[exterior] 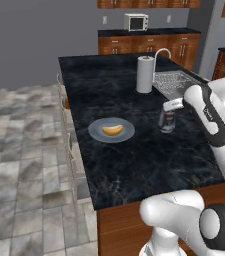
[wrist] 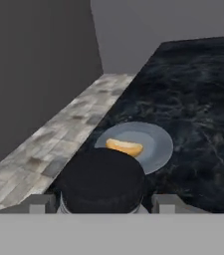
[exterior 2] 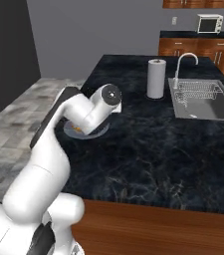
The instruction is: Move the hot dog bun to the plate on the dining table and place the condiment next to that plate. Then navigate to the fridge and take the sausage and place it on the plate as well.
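The hot dog bun (exterior: pixel 112 130) lies in the middle of the pale grey-blue plate (exterior: pixel 96 133) on the black marbled dining table (exterior: pixel 134 165). To the plate's right, the condiment (exterior: pixel 167 122) stands upright, a glassy grey bottle with a dark cap. My gripper (exterior: pixel 168 113) comes down over it, shut on its top. I cannot tell whether the bottle touches the tabletop. In the hand view the condiment's dark cap (wrist: pixel 102 182) sits between the fingers (wrist: pixel 39 204), with the bun (wrist: pixel 125 147) and plate (wrist: pixel 158 144) just beyond. In the right base view my arm hides most of the plate (exterior 2: pixel 91 133).
A white paper-towel roll (exterior: pixel 145 74) stands further back on the table beside the steel sink (exterior: pixel 176 82) and its faucet (exterior 2: pixel 185 62). The table's left edge drops to a tiled floor (exterior: pixel 24 150). A microwave (exterior: pixel 136 22) sits on the far counter.
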You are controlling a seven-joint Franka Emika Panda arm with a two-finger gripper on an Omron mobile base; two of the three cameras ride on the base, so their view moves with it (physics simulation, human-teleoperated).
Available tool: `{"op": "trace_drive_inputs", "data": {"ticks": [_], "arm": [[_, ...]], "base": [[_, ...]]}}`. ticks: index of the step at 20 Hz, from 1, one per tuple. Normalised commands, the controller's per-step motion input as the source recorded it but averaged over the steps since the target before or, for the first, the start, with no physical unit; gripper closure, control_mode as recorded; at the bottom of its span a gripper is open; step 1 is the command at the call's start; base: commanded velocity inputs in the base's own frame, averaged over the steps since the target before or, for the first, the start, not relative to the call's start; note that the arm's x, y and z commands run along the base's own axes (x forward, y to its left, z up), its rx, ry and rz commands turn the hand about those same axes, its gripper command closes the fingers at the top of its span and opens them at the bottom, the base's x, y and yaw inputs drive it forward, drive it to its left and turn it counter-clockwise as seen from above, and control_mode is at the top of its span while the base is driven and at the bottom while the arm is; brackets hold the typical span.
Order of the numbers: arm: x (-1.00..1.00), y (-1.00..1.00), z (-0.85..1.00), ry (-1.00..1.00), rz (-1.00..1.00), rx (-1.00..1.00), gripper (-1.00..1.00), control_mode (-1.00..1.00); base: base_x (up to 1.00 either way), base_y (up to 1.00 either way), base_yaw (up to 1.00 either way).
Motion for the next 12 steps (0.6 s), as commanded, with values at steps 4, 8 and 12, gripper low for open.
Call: {"op": "trace_drive_inputs", "data": {"ticks": [4, 8, 12], "arm": [[1.0, -0.27, -0.76, -0.14, 0.41, 0.0, 1.0, -1.0], [0.85, 0.0, -0.87, -0.12, 0.38, 0.0, 1.0, -1.0], [0.68, 0.11, -0.73, -0.03, 0.29, 0.0, 1.0, -1.0]], "base": [[0.0, 0.0, 0.0], [0.0, 0.0, 0.0], [0.0, 0.0, 0.0]]}}
